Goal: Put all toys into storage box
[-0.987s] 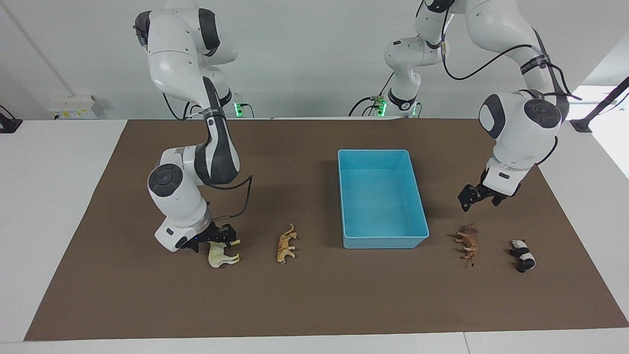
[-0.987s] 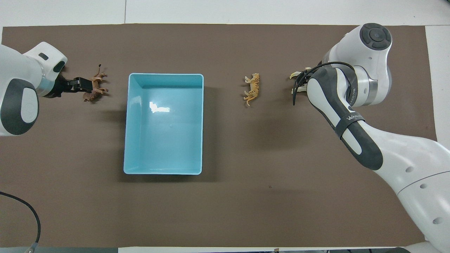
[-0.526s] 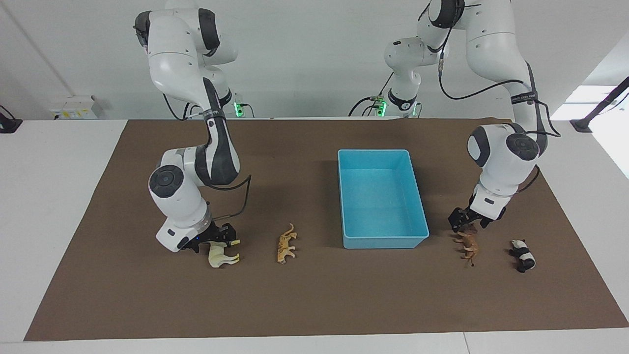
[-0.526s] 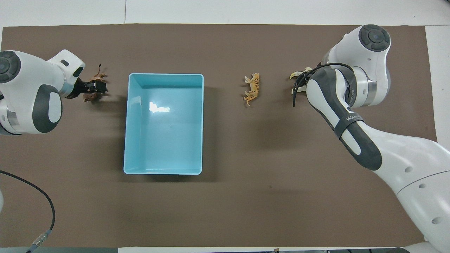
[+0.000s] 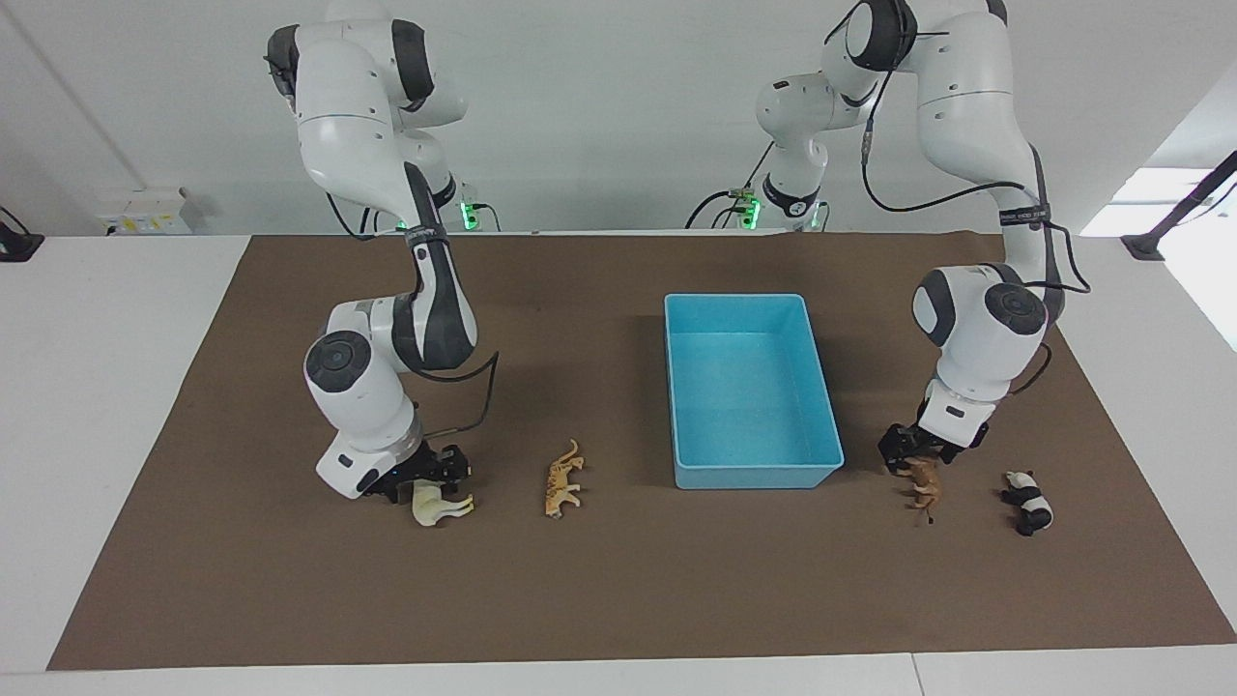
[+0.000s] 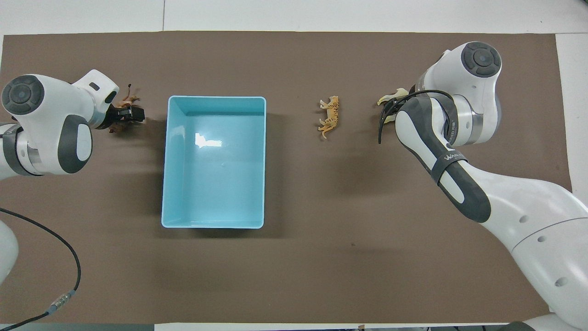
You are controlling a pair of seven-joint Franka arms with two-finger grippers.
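Cream-yellow horse [image 5: 440,506]: on the bench mat at the right arm's end, apparently lying on its side, well apart from the storage box [image 5: 754,476].
Brown lion [image 5: 923,480]: on the mat toward the left arm's end, near the box corner farthest from the robots.
Tiger [image 5: 562,478]: on the mat between horse and box, untouched.
Panda [image 5: 1027,502]: beside the lion, farther from the left arm's end, untouched.
Storage box: light blue, mid-mat, no toy in it yet. We judge the task barely begun.
Right gripper [image 5: 446,474]: low, right at the horse. It is spread wide; we cannot tell whether it is closing yet.
Left gripper [image 5: 908,456]: low over the lion, fingers [image 6: 134,112] spread about its body, no pinch made that we can see.
Step in hand: we read it as a double pick, horse and lion.
How to do it well: we would centre each body between the fingers before closing. Take the torso, not the legs or tail. Close gently, because a small hard figurine will likely squirt out of an off-centre pinch.
Lift: straight up until clear of the mat, high enough to pass the box wall, then across.
Release: low and inside the walls, so the toy does not bounce out.
Risk: the lion sits near the box wall, so we should watch the fingers against the rim.
Brown mat [image 5: 618,580]: flat, with the tiger in the right arm's travel path.
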